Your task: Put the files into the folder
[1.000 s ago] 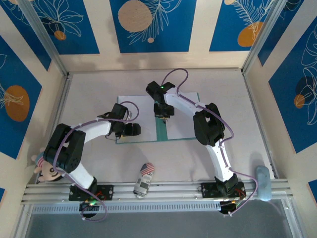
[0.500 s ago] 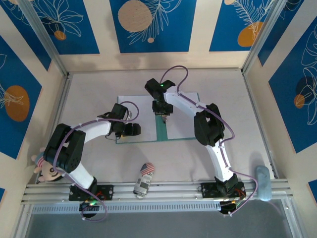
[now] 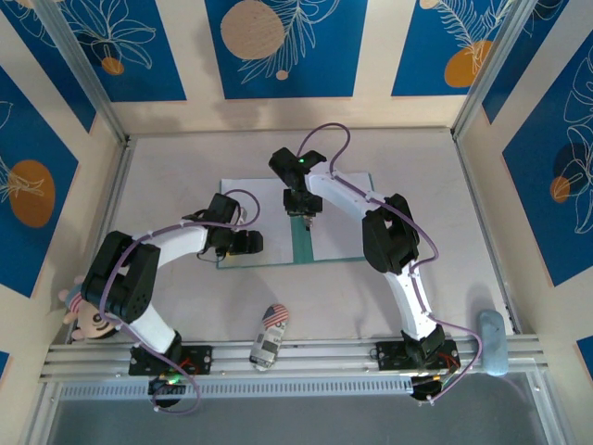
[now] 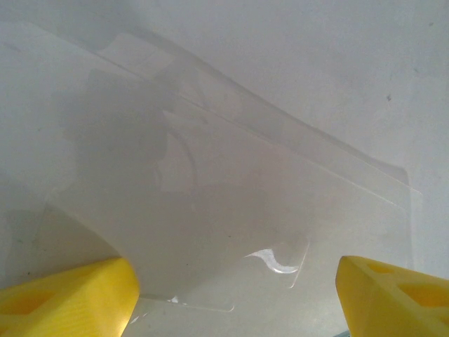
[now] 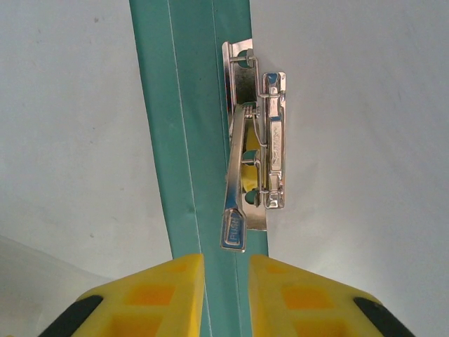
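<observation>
Right wrist view: my right jaws (image 5: 226,281) stand narrow just below the folder's (image 5: 193,126) metal clip (image 5: 254,144), lengthwise along its crease; left jaws (image 4: 235,288) wide over the files (image 4: 231,203).

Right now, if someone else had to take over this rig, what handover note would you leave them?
Left gripper: open, hovering low over the clear files on the folder's left side, holding nothing.
Right gripper: fingers nearly together, just short of the metal clip lever at the teal-green folder crease; whether they grip anything cannot be told.
Things: folder lies open and flat mid-table; white lining covers both leaves, leaving the centre strip bare. A toy car sits at the near edge, uninvolved.
Done: sheets laid on the folder.
Left: likely secure the sheets under the clip, then close the folder.
</observation>
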Action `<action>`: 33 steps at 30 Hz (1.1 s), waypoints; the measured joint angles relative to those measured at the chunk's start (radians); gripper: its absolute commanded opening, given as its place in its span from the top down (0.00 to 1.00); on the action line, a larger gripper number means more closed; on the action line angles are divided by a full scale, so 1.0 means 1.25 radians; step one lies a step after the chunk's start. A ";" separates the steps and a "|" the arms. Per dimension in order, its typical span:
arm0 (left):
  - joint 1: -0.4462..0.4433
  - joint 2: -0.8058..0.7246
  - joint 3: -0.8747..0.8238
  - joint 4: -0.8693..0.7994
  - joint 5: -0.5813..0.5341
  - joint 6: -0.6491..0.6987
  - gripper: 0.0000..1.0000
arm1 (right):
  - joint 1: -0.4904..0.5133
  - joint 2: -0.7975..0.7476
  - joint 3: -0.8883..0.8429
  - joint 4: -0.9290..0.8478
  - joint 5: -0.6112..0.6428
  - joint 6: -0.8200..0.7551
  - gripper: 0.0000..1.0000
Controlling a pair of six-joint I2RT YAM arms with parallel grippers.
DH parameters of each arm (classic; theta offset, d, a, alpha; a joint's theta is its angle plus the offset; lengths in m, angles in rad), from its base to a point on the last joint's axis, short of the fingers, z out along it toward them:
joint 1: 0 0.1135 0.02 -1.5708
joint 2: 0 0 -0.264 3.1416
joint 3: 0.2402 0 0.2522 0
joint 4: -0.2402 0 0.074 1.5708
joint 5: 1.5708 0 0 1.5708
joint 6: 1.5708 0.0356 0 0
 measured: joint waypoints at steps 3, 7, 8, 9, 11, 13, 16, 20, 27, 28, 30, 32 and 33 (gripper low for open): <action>0.000 0.000 0.000 0.000 0.000 0.000 0.21 | -0.002 0.000 0.000 0.000 0.000 0.000 0.77; 0.000 0.000 0.000 0.000 0.000 0.000 0.21 | -0.003 0.000 0.000 0.000 0.000 0.000 0.78; 0.000 0.000 0.000 0.000 0.000 0.000 0.21 | -0.003 0.000 0.000 0.000 0.000 0.000 0.78; 0.000 0.000 0.000 0.000 0.000 0.000 0.21 | -0.003 0.000 0.000 0.000 0.000 0.000 0.78; 0.000 0.000 0.000 0.000 0.000 0.000 0.21 | -0.004 0.001 0.000 0.000 0.000 0.000 0.78; 0.000 0.000 0.000 0.000 0.000 0.000 0.21 | -0.005 0.004 0.000 0.001 0.000 0.000 0.78; 0.000 0.000 0.000 0.000 0.000 0.000 0.21 | -0.007 0.013 0.000 0.001 -0.003 0.000 0.78; 0.000 0.000 0.000 0.000 0.000 0.000 0.21 | -0.008 0.017 0.000 0.001 -0.003 0.000 0.78; 0.000 0.000 0.000 0.000 0.000 0.000 0.21 | -0.009 0.018 0.000 0.001 -0.003 -0.001 0.76; 0.000 0.000 0.000 0.000 0.000 0.000 0.21 | -0.009 0.018 0.000 0.000 -0.003 -0.001 0.76; 0.000 0.000 0.000 0.000 0.000 0.000 0.21 | -0.009 0.018 0.000 0.000 -0.003 -0.001 0.74; 0.000 0.000 0.000 0.000 0.000 0.000 0.21 | -0.009 0.018 0.000 0.000 -0.003 -0.001 0.74; 0.000 0.000 0.000 0.000 0.000 0.000 0.21 | -0.009 0.018 0.001 0.000 -0.003 -0.001 0.74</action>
